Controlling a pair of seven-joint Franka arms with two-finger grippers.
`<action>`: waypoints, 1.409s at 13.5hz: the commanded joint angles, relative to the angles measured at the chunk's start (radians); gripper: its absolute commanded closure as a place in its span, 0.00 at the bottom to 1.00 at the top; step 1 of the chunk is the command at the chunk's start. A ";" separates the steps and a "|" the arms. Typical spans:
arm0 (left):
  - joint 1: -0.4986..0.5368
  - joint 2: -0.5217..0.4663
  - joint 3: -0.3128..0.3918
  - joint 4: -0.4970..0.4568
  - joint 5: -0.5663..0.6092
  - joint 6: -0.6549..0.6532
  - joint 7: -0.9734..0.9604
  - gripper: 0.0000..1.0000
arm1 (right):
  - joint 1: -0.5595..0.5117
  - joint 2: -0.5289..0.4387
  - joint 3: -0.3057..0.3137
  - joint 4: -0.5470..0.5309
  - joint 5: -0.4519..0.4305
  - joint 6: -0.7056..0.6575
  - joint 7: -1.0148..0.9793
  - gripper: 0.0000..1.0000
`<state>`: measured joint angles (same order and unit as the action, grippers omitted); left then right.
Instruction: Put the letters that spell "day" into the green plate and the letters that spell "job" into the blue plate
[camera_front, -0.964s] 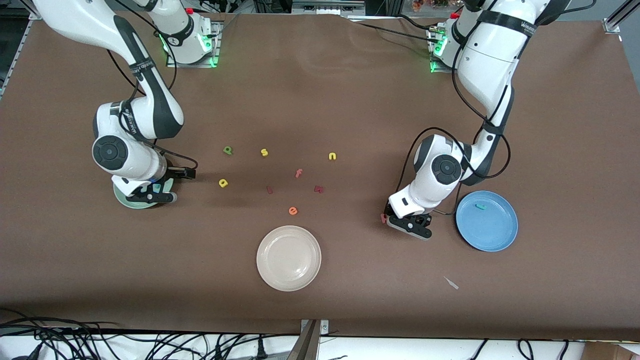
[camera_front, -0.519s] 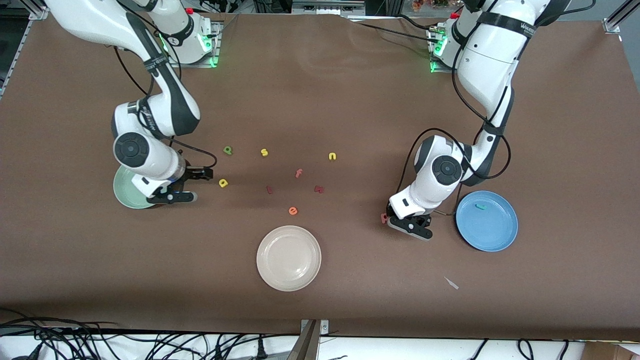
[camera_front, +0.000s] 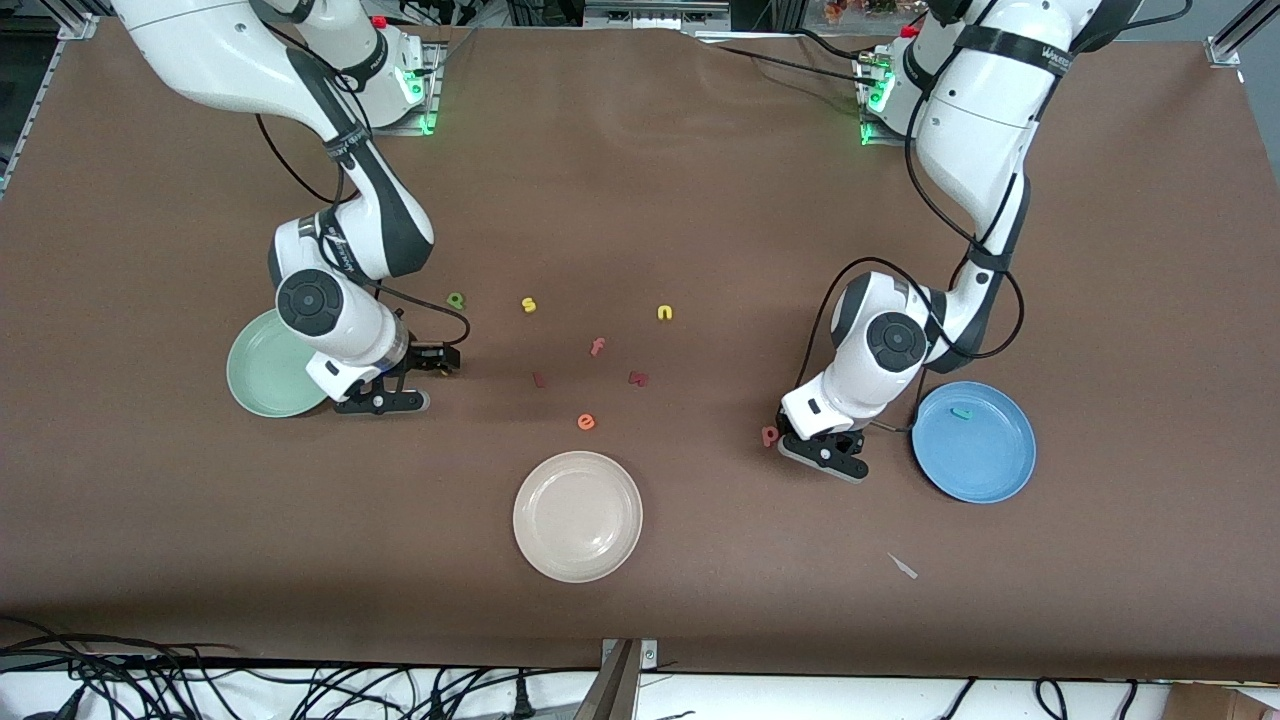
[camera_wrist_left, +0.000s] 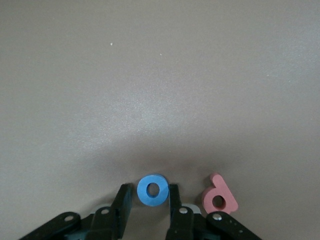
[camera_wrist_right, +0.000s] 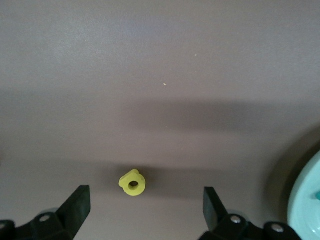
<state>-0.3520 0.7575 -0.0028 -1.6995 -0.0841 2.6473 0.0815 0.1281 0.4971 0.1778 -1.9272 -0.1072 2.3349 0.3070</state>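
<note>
Plates: three, namely green plate, cream-white plate and blue plate. Foam letters: eleven countable (two of them show only in the wrist views). That makes three yellow, s, n and a; two orange, f and e; two dark red, one dark red letter and a second dark red letter; and one each of green d, pink p, teal j and blue o. Robot arms: two, right arm and left arm; pale scrap: one.
</note>
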 joint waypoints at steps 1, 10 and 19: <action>-0.019 0.016 0.014 0.021 -0.020 0.002 0.000 0.61 | -0.001 0.023 0.005 0.013 0.015 0.017 0.004 0.00; -0.022 0.016 0.021 0.021 -0.017 0.002 0.009 0.79 | 0.022 0.058 0.006 0.002 0.014 0.034 -0.012 0.03; 0.166 -0.286 0.018 -0.233 -0.008 -0.056 0.243 0.83 | 0.022 0.084 0.011 -0.001 0.015 0.032 -0.002 0.24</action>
<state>-0.2595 0.6034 0.0245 -1.7754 -0.0839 2.6079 0.1885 0.1484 0.5794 0.1830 -1.9291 -0.1067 2.3581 0.3056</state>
